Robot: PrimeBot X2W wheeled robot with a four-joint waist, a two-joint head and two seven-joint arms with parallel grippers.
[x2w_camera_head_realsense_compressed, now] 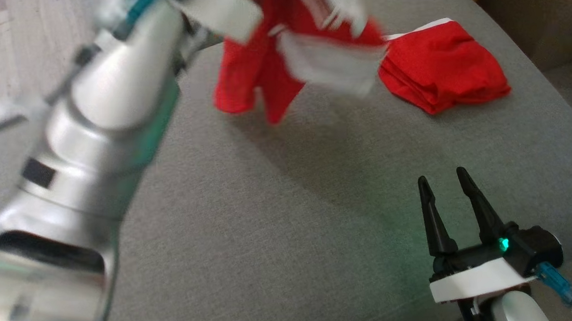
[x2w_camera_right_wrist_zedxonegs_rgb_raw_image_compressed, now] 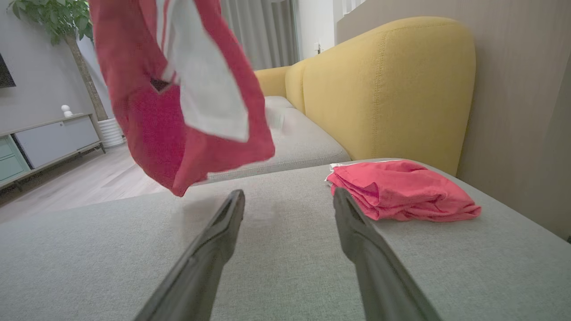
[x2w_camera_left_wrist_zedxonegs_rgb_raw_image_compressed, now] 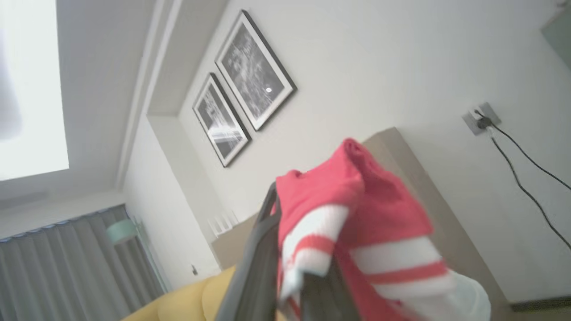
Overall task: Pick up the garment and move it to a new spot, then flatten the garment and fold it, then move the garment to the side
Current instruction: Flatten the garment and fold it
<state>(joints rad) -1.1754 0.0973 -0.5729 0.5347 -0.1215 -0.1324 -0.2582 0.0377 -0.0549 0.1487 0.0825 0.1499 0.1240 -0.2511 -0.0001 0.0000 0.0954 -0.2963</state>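
Grey sofa cushion [x2w_camera_head_realsense_compressed: 269,219]. Left gripper [x2w_camera_left_wrist_zedxonegs_rgb_raw_image_compressed: 273,203]: jaws pinching the red-and-white garment [x2w_camera_head_realsense_compressed: 258,70], which hangs lifted clear above the cushion's far part. Right gripper [x2w_camera_head_realsense_compressed: 443,177]: jaws spread, low over the near cushion. Folded red cloth [x2w_camera_head_realsense_compressed: 444,71] lies near the hanging garment.

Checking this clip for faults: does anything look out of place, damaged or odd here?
Nothing looks damaged or spilled. The red-and-white garment hangs bunched from the left gripper above the grey cushion. A folded red garment lies on the cushion's right side; the right gripper is open, touching neither.
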